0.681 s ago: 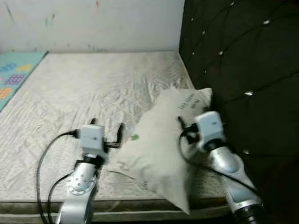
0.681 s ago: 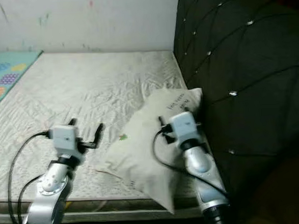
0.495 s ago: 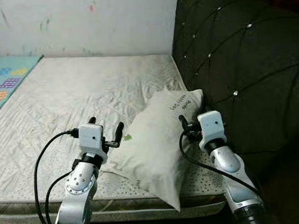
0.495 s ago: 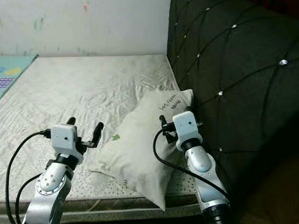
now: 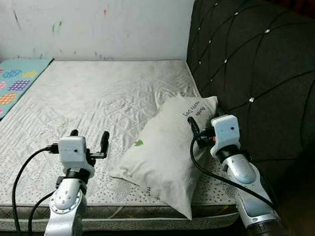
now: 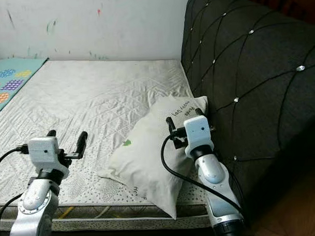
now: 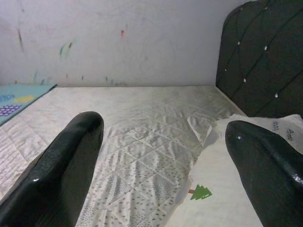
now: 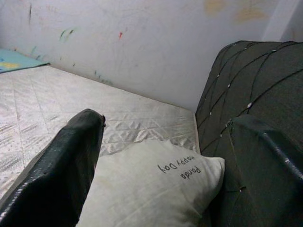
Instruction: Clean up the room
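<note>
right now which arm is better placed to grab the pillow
Right. The right gripper hangs open directly over the pillow near the headboard; the left gripper sits off its edge, over bare mattress.

Two long black fingers [image 8: 61,165] of the right gripper [image 8: 165,175] frame the scene, spread wide apart with nothing between them. Beyond them lies a cream rectangular fabric pillow [image 8: 156,191] with small dark handwritten-style lettering near its far corner. It rests on a pale quilted mattress [image 8: 57,104] and touches the dark tufted upholstered headboard [image 8: 251,85] studded with shiny buttons. Farther off stands a white wall [image 8: 142,38] marked with small coloured smudges, and a turquoise patterned mat [image 8: 16,60] sits at the mattress's far end.
</note>
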